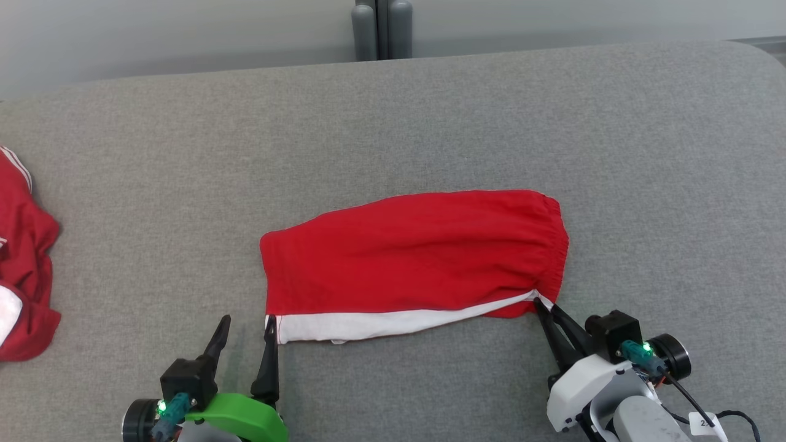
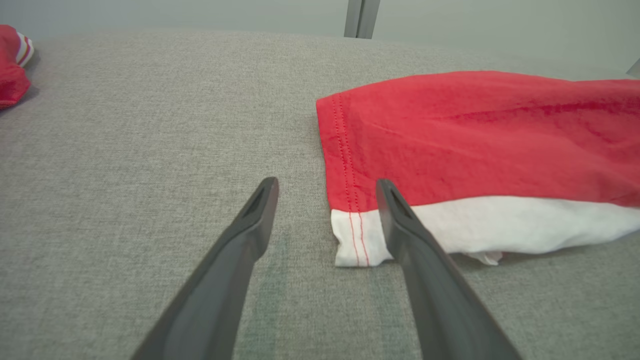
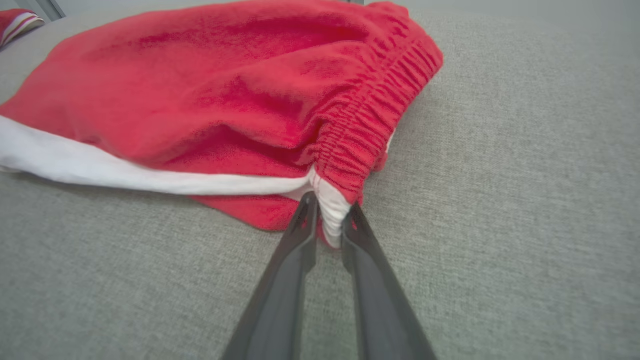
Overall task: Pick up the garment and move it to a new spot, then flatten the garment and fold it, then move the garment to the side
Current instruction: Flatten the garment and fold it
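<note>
— Where do things stand with the shorts?
— Your red shorts with the white side stripe and gathered elastic waistband [image 1: 411, 252] lie in the middle of the grey woven-fabric surface [image 1: 430, 110], spread fairly flat, waistband toward your right, white stripe along the near edge
— And the claws?
— Your right gripper [image 3: 330, 212] is pinched nearly closed on the near corner of the waistband, where the white stripe meets the elastic. Your left gripper [image 2: 327, 184] is spread wide and has hold of nothing: it straddles the hem corner of the stripe, one finger over the white cloth, the other over bare grey fabric
— So how far along?
— You seem to have the moving and flattening behind you, and the shorts look doubled leg over leg, so one fold may be in. You've yet to close the left claw on its corner; after that, I'd judge either another fold or the carry to the side remains. A second crumpled red garment with white trim [image 1: 21, 258] sits at your far left edge, well apart
</note>
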You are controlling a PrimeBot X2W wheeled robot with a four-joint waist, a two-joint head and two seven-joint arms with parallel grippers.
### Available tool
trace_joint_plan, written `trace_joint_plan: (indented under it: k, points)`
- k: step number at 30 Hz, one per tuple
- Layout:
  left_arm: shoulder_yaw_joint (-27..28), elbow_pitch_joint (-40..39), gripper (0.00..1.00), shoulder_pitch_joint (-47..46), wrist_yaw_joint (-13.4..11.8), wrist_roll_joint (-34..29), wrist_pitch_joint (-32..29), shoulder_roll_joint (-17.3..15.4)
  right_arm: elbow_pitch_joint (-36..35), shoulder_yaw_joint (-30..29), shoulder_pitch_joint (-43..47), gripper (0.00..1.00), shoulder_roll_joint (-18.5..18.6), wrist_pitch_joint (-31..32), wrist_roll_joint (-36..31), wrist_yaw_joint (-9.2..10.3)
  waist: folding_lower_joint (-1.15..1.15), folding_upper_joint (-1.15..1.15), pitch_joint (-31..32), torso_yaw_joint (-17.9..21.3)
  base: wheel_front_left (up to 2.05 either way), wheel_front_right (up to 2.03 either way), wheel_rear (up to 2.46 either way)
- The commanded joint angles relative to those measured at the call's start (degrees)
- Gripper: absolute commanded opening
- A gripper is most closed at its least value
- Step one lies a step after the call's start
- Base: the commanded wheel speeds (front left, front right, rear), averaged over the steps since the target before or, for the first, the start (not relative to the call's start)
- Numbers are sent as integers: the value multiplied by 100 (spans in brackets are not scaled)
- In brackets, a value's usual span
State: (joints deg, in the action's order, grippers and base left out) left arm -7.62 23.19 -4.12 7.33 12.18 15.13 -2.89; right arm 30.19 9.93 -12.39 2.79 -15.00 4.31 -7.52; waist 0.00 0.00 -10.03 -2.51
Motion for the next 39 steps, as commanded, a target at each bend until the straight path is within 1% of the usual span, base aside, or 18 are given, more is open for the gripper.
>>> trace_joint_plan:
  k: [1,8,13,21,22,23,24,25,26,27,28,30,34,39]
  points:
    - [-8,13,100,-73,23,44,3,-8,-27,-27,24,0,22,-27,-50,6,0,0,2,-2,0,0,0]
    - [-311,168,100,-47,20,360,3,-8,-115,-95,110,0,22,-27,-149,6,0,0,21,23,0,0,0]
    - [-586,362,100,-130,20,655,3,-90,-135,-119,107,0,21,-27,-194,6,0,0,-3,37,0,0,0]
    - [-774,815,100,-284,21,945,0,-153,-193,-60,47,0,21,-27,-212,6,0,0,-86,76,0,0,0]
    - [-809,888,93,-283,20,959,-1,-168,-199,-54,42,0,21,-27,-212,6,0,0,-90,80,0,0,0]
    - [-830,963,73,-306,21,971,-3,-183,-204,-46,41,0,21,-27,-211,6,0,0,-93,85,0,0,0]
    - [-835,997,63,-331,20,993,-3,-188,-208,-40,44,0,20,-27,-212,6,0,0,-95,88,0,0,0]
    - [-842,1025,48,-358,20,1011,-5,-196,-212,-39,45,0,21,-27,-211,6,0,0,-100,92,0,0,0]
    - [-855,1038,42,-371,20,1017,-8,-204,-217,-40,44,0,22,-27,-212,6,0,0,-104,94,0,0,0]
    - [-869,1049,14,-383,20,1027,-8,-212,-228,-43,44,0,21,-27,-212,6,0,0,-111,94,0,0,0]
    - [-885,1055,0,-391,20,1037,-8,-215,-235,-45,44,0,20,-27,-212,6,0,0,-114,94,0,0,0]
    - [-937,1047,0,-414,21,1074,-8,-212,-252,-53,44,0,21,-27,-205,6,0,0,-117,91,0,0,0]
    - [-831,729,0,-442,20,1031,0,-240,-394,-51,34,0,21,-27,-147,6,0,0,-85,63,0,0,0]
    - [-531,-27,0,-409,20,927,3,-277,-843,-4,-51,0,21,-27,-31,6,0,0,23,18,0,0,0]
